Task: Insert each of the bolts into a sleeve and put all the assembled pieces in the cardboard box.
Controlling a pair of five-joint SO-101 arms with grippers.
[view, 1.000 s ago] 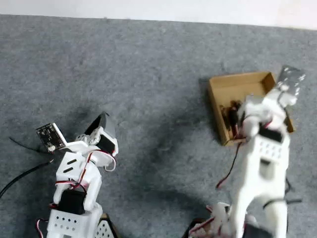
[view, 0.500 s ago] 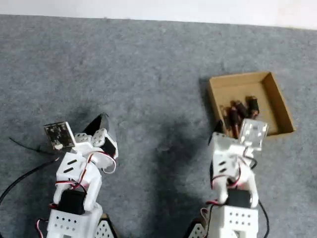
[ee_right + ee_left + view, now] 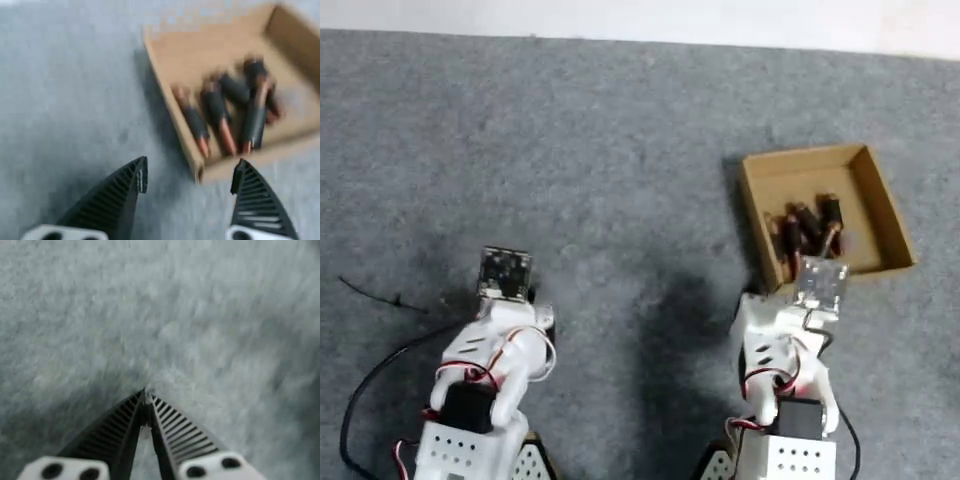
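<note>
Both arms sit folded low, close to their bases on the grey tabletop (image 3: pixel 620 150). The left pincer (image 3: pixel 146 396) is clenched, its tips meeting over bare felt. The right pincer (image 3: pixel 191 175) is released and spread wide, just short of the cardboard box (image 3: pixel 200 55), where the assembled pieces (image 3: pixel 220 112) lie clustered. The high view takes in all four walls of the box; the right wrist view shows the pieces' coppery ends.

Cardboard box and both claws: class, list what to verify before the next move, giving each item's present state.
1. Assembled pieces lie inside the cardboard box: ok.
2. Exact count of pieces: cannot tell, they overlap.
3. Right claw open and empty: ok.
4. Left claw shut with nothing in it: ok.
5. Box sits flat on the grey mat: ok.
</note>
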